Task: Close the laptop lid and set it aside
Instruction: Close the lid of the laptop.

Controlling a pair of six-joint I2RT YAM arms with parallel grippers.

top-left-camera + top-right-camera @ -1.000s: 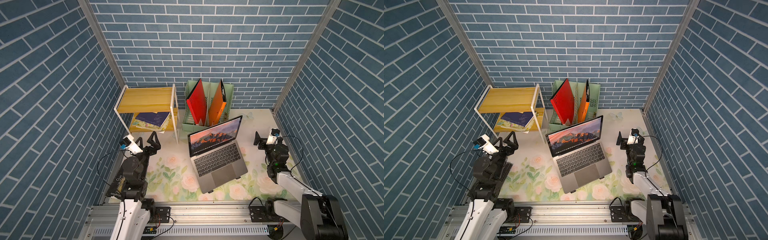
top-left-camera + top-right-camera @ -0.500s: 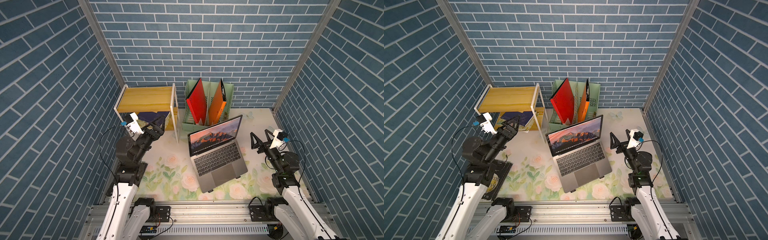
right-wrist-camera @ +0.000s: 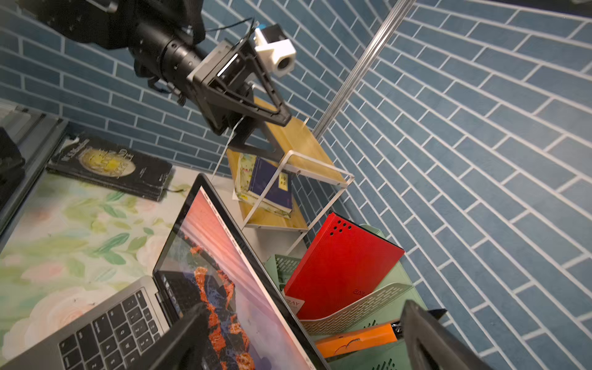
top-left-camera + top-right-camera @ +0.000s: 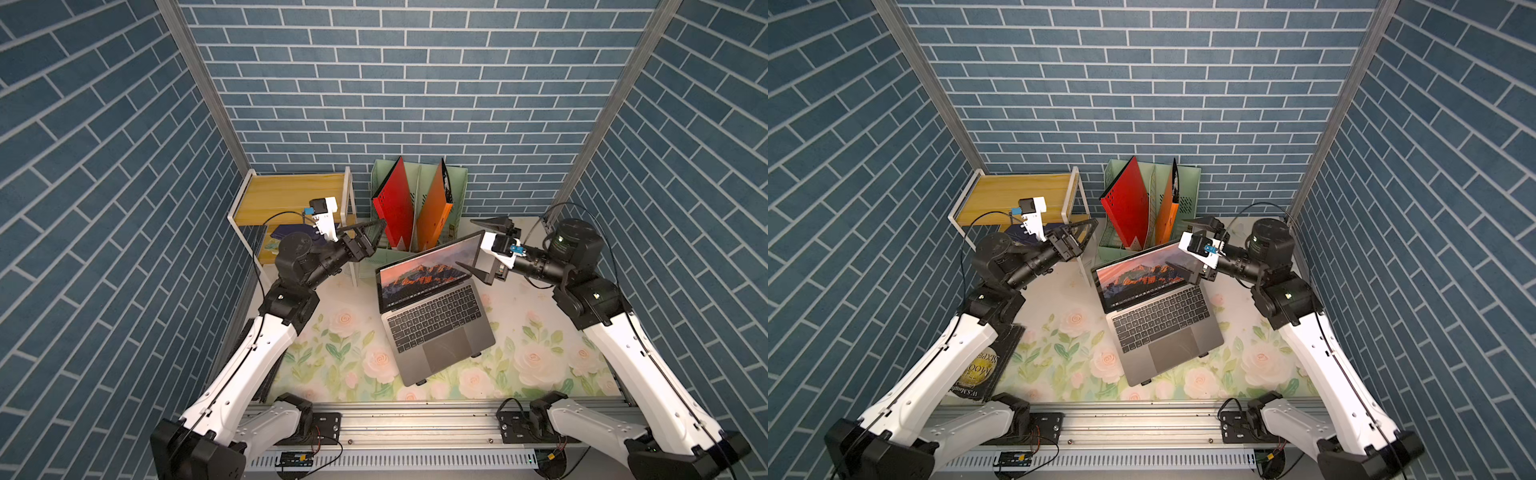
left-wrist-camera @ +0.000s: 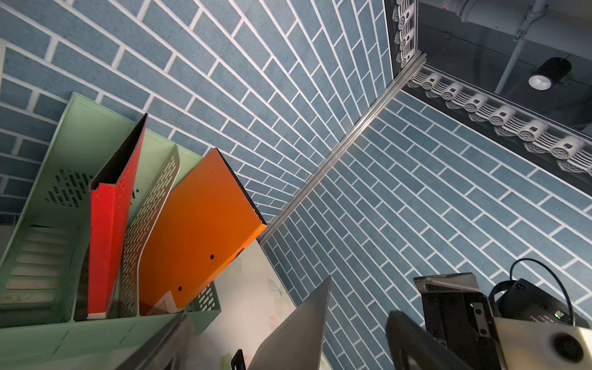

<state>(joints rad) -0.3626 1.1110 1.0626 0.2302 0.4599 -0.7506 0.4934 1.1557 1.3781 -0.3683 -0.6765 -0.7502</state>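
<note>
- Blue brick-pattern walls (image 4: pixel 374 83) close in the desk (image 4: pixel 332 345) on three sides; the right wall stands near the right arm, so sideways room there is tight
- Grey laptop (image 4: pixel 440 332) sits open mid-desk, turned so its right end lies farther back; bare floral desk lies to its left, short of the dark book (image 4: pixel 976 370)
- Green file holder (image 4: pixel 457 176) stands just behind the lid (image 4: pixel 428 272), so the closing swing, I judge, must come forward over the clear keyboard
- Right claw (image 4: pixel 464 243) is nearer: jaws wide apart, straddling the upper right corner of the lid, one finger before the screen, one behind; whether they touch it I cannot tell
- Left claw (image 4: pixel 374 237) hangs open and empty beside the shelf rack (image 4: pixel 291 195), apart from the lid's left end
</note>
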